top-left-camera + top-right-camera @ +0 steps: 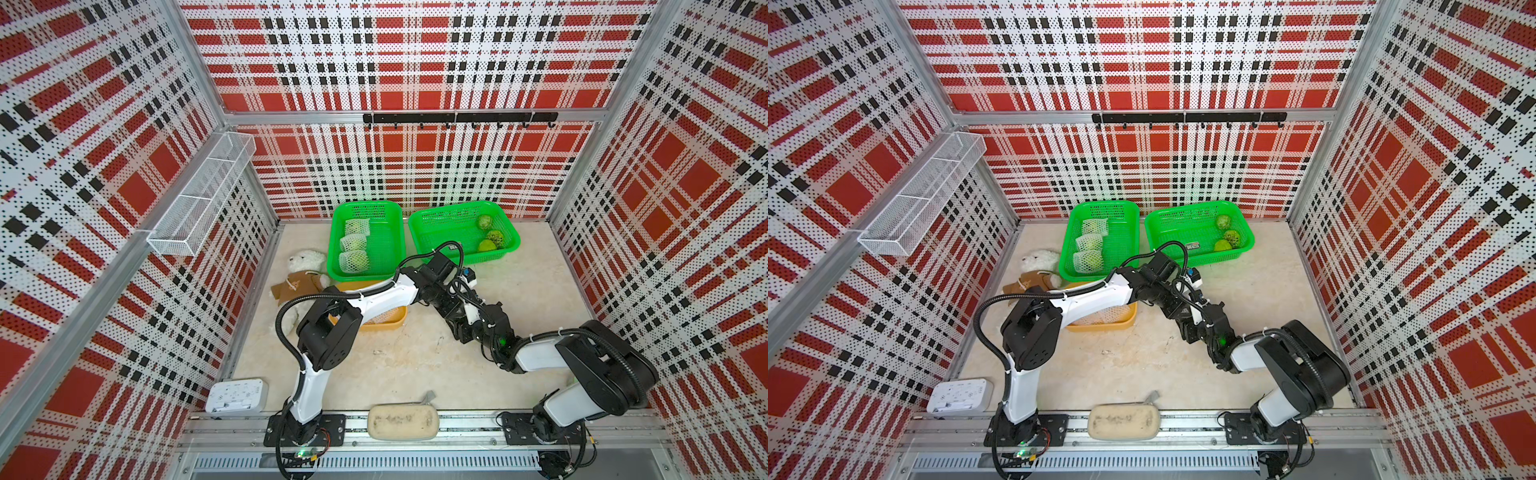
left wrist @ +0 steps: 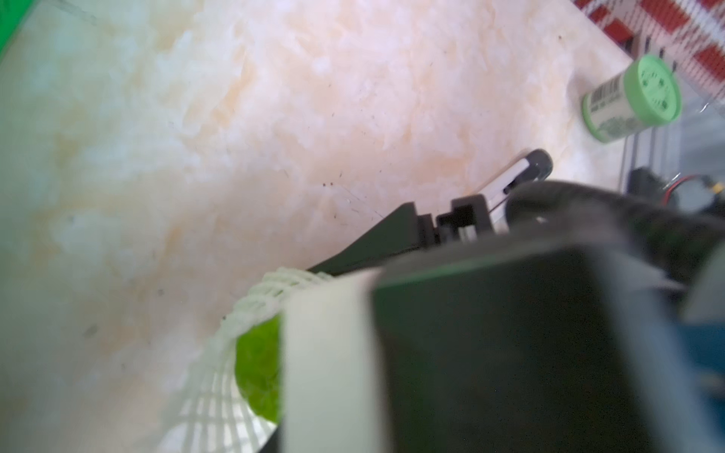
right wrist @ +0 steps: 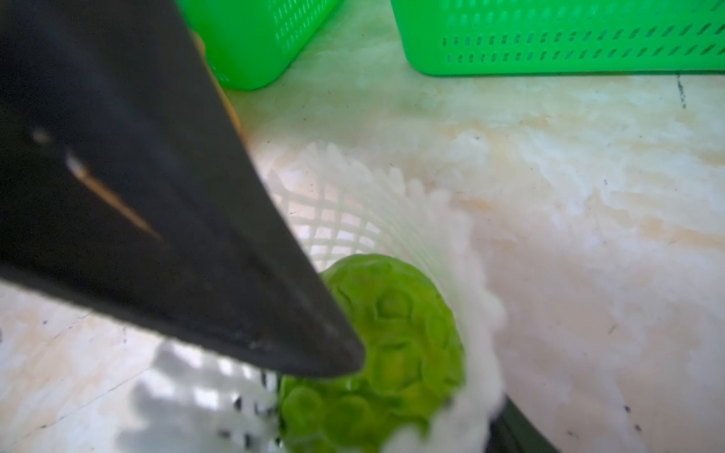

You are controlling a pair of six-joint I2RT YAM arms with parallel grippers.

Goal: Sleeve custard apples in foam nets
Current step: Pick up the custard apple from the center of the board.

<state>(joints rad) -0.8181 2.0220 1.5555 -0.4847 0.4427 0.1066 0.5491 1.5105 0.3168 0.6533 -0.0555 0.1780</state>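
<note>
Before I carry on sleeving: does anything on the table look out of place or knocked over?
A white plush bear lies sprawled beside a green basket, unrelated to the job. In the left wrist view a green-capped canister stands upright near the wall. Nothing looks spilled.

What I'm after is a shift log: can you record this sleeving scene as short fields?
Sleeved: three custard apples in white foam mesh nets, in one bright green perforated plastic basket.
Bare: three bumpy yellow-green custard apples, in the second green basket.
In progress: one green custard apple inside an open white foam net, shown in both wrist views.
</note>
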